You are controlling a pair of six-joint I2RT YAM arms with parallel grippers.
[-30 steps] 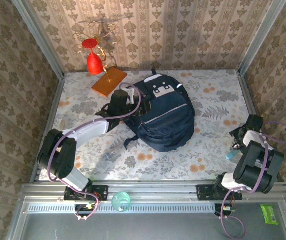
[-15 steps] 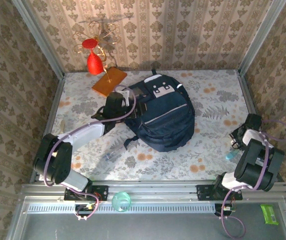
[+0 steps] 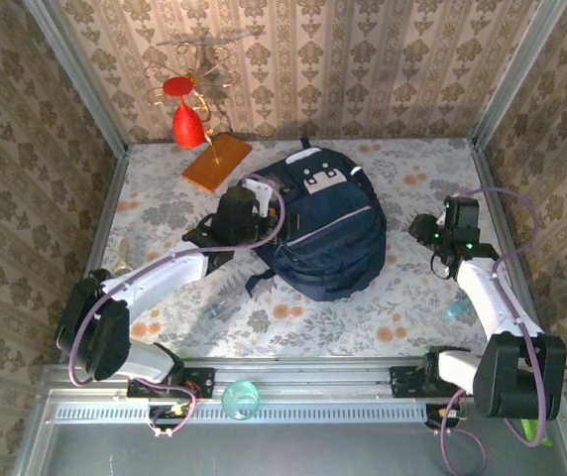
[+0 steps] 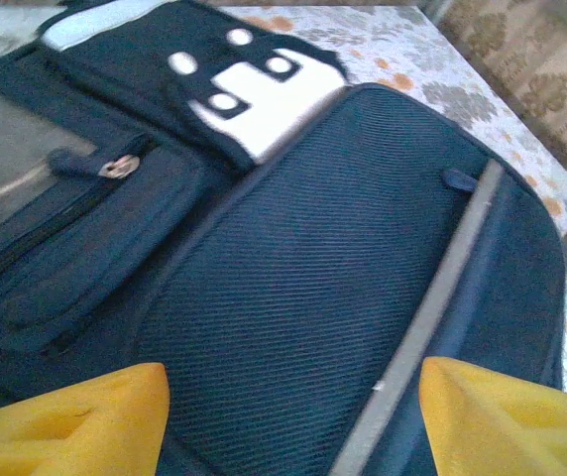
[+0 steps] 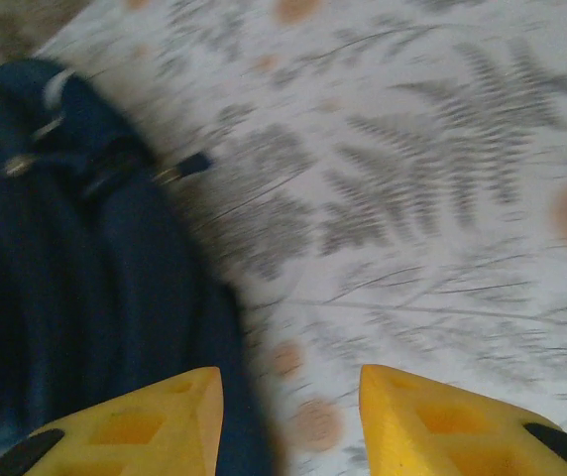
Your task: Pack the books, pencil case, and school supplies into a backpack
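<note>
Top external: left gripper (image 3: 260,196) above backpack (image 3: 328,243), right gripper (image 3: 428,231) beside.

The backpack (image 3: 323,233) is navy blue with a pale grey stripe and a white patch. The tabletop (image 3: 412,183) is whitish, printed with grey ferns and orange blooms. Far left, an orange slab (image 3: 216,162). The left end effector (image 4: 291,397) and right end effector (image 5: 288,387) have yellow fingers (image 4: 75,421).

Floral tbl (image 3: 432,198) w/ backpack (image 3: 323,233), orange slab (image 3: 216,162) — clear supplies (image 3: 219,309)
</note>
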